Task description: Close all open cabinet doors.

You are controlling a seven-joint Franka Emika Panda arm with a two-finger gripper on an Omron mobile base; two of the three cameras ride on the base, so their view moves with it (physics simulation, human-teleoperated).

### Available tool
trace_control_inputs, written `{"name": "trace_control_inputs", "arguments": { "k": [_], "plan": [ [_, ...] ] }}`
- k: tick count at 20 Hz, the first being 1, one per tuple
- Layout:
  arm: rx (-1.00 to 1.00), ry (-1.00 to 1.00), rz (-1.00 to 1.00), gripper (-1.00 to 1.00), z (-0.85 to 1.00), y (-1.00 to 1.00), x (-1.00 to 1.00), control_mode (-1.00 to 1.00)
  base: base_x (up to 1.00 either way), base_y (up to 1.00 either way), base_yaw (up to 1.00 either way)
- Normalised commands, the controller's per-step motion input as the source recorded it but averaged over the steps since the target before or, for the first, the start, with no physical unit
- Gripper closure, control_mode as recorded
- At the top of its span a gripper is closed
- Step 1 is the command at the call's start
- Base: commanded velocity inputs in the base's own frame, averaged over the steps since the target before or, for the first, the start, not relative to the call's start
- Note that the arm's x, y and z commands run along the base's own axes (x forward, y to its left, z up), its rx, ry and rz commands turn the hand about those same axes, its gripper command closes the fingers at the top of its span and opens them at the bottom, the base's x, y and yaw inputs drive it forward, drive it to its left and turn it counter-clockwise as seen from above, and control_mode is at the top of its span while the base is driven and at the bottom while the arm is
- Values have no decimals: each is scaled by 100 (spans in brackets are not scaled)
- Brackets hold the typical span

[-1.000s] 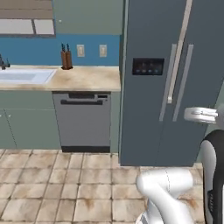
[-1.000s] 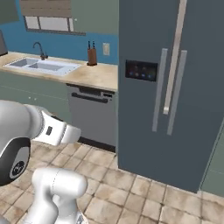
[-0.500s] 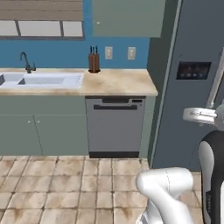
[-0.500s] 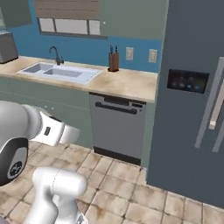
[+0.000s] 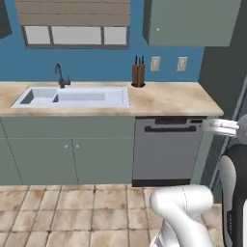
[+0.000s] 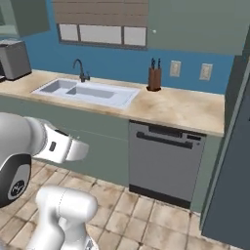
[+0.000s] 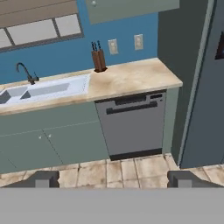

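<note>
The matte grey-green wall-cabinet door hangs high on the far wall, right of the window, above the beige counter, with a small round silver knob at its lower left corner. From here it looks flush with its frame; I cannot tell whether any other door stands open. Such a panel is probably stiff, light and free on its hinges, so a flat push on the outer face near the knob edge should suit better than pinching the small, likely slippery knob. Left of the grey dishwasher, the white double sink looks empty. The brown knife block holds dark-handled knives. The gripper is spread wide, grasping nothing, well short of the counter.
</note>
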Motion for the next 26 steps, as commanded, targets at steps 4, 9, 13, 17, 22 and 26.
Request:
{"name": "trace_control_inputs", "arguments": {
  "k": [4,9,13,17,22,26],
  "plan": [
    [0,0,0,-100,0,0,0,100,70,100,-4],
    [0,0,0,-100,0,0,0,100,60,100,-4],
    [0,0,0,-100,0,0,0,100,46,100,-5],
    [0,0,0,-100,0,0,0,100,21,100,-1],
    [0,0,0,-100,0,0,0,100,34,100,-3],
    [0,0,0,-100,0,0,0,100,31,100,-4]
  ]
}}
